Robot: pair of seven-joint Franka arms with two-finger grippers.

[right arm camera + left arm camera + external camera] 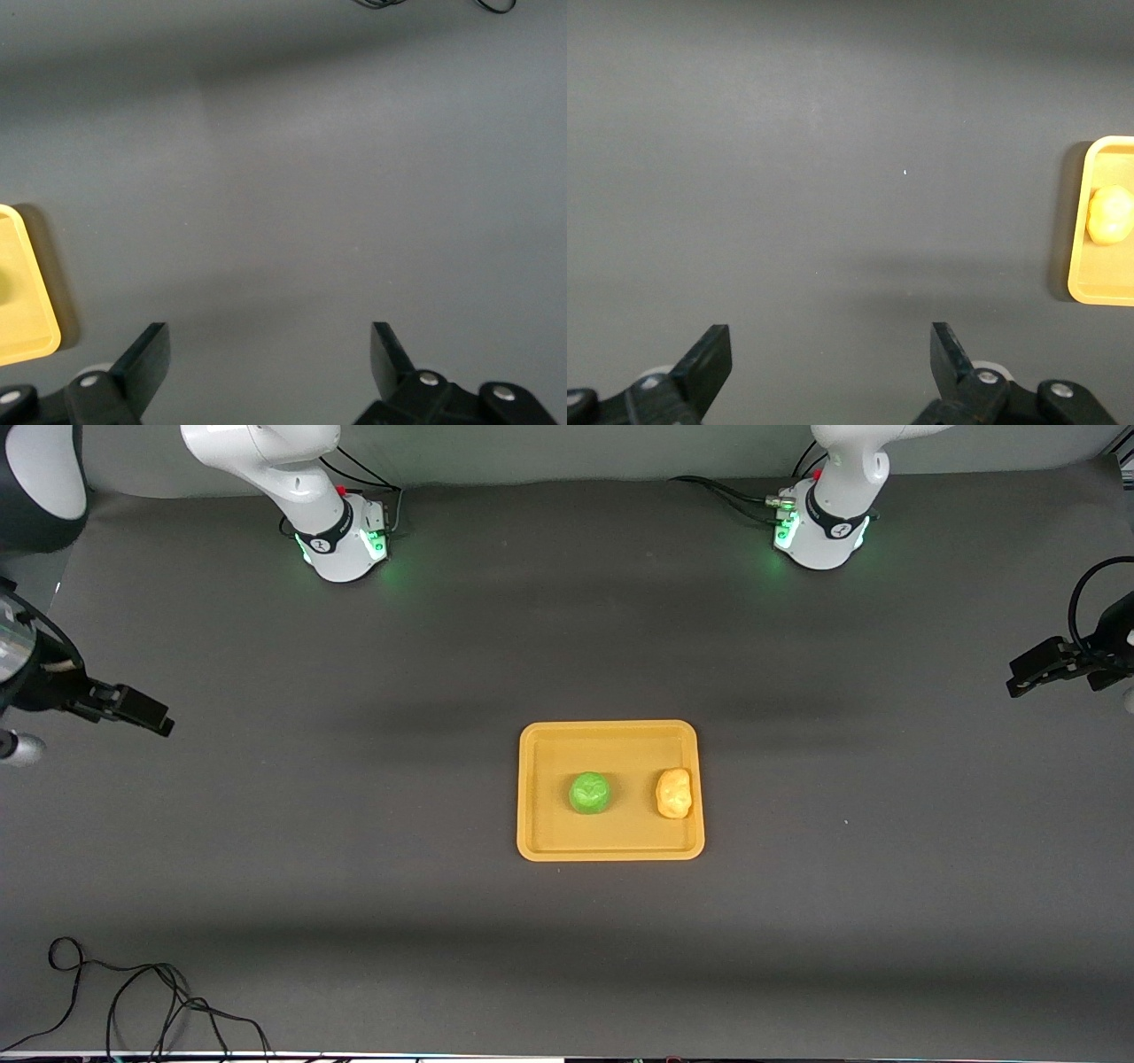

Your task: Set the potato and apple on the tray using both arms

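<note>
Resting on the tray (610, 732), the apple (589, 792) sits near centre and the potato (673, 793) at its 3 o'clock by the rim; both look light, firm, best pinched across the middle. The right gripper (146, 713) hangs wide and empty over the table (354, 868) at the tray's 9 o'clock; the left gripper (1032, 669) likewise at 3 o'clock.

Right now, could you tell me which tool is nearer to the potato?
Left. The left tool hangs over bare table at its own end, nearer the potato, which lies in the tray. The right tool waits at the other end.
</note>
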